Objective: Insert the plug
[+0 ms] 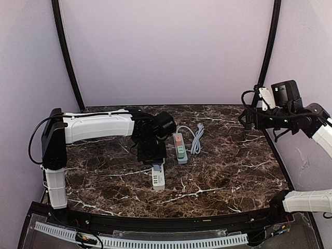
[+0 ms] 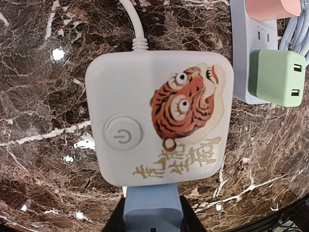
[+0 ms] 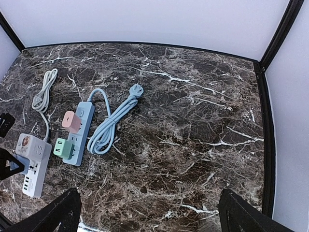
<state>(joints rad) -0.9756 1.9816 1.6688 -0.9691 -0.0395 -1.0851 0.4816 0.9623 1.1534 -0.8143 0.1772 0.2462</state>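
A white power strip (image 2: 159,116) lies on the marble table; it also shows in the top view (image 1: 158,177) and the right wrist view (image 3: 33,166). My left gripper (image 2: 152,223) is shut on the light blue part of a white plug (image 2: 152,205) with a tiger picture and a round power button, held over the strip. The black fingers (image 2: 112,221) flank the plug. Whether the prongs are seated is hidden. In the top view the left gripper (image 1: 154,160) is over the strip's far end. My right gripper (image 3: 149,217) is open and empty, raised high at the right (image 1: 245,118).
A blue-grey power strip (image 1: 180,150) with a pink plug (image 3: 70,121) and a green plug (image 2: 276,77) lies just right of the white strip. Its coiled blue cable (image 3: 108,123) lies beside it. The white strip's cable (image 3: 43,94) runs toward the back.
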